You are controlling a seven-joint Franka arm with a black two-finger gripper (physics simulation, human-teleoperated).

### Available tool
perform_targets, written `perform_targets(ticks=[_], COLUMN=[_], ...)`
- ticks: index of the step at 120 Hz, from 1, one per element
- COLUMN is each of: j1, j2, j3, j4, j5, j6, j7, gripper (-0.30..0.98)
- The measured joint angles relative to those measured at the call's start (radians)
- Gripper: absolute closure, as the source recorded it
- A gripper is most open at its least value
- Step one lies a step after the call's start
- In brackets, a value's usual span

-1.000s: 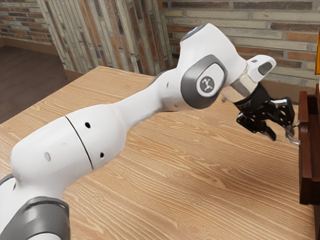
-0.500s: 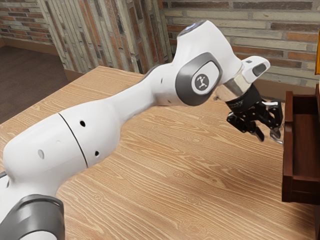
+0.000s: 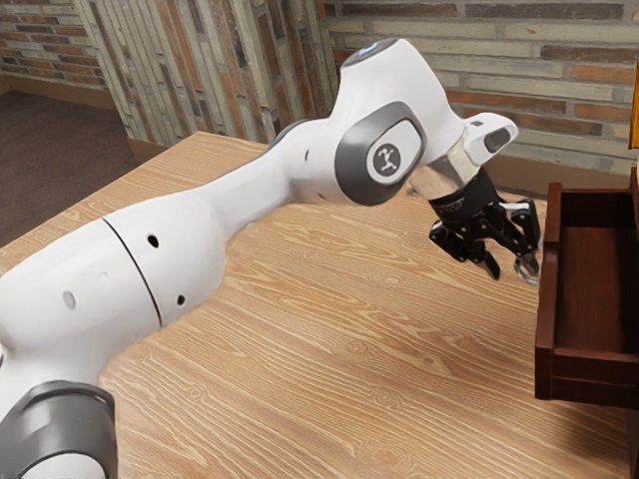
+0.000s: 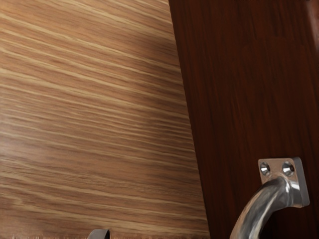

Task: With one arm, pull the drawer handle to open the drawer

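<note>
From the exterior view's left, the white arm [image 3: 255, 210] reached over the wooden desk [image 3: 300, 349] to the black hand [image 3: 512, 271]. The hand stood fairly wide, its fingers apart, with the metal handle [image 4: 259, 206] by the finger nearer the drawer [image 3: 547, 289] and no sign of a grip from both sides. The step in hand seemed to be a hooked pull.

That was the likely weak point: if the hand rose or tilted, the finger could slip off the curved bar, since nothing appeared to close on it from the other side. Pulling askew might make the drawer bind in its runners. Pulling much further could draw it too far out, for it already appeared well open. A steady, level draw, or simply a stop and a clean unhooking, looked wisest.

Furthest along, at the exterior view's right, the handle was fixed to the drawer's front. The reddish-brown bottom and walls showed inside; no contents could be made out there, and the view's edge cut off the rest.
</note>
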Motion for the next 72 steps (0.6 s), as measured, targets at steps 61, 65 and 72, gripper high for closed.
perform_targets(ticks=[61,65,72], j1=[0.035,0.037,0.04], j2=[-0.044,-0.045,-0.045], j3=[-0.005,-0.005,-0.006], j4=[-0.045,-0.045,-0.045], j5=[0.017,0.019,0.021], j6=[-0.031,-0.035,-0.04], j7=[-0.002,-0.002,-0.002], gripper=[0.49,0.49,0.49])
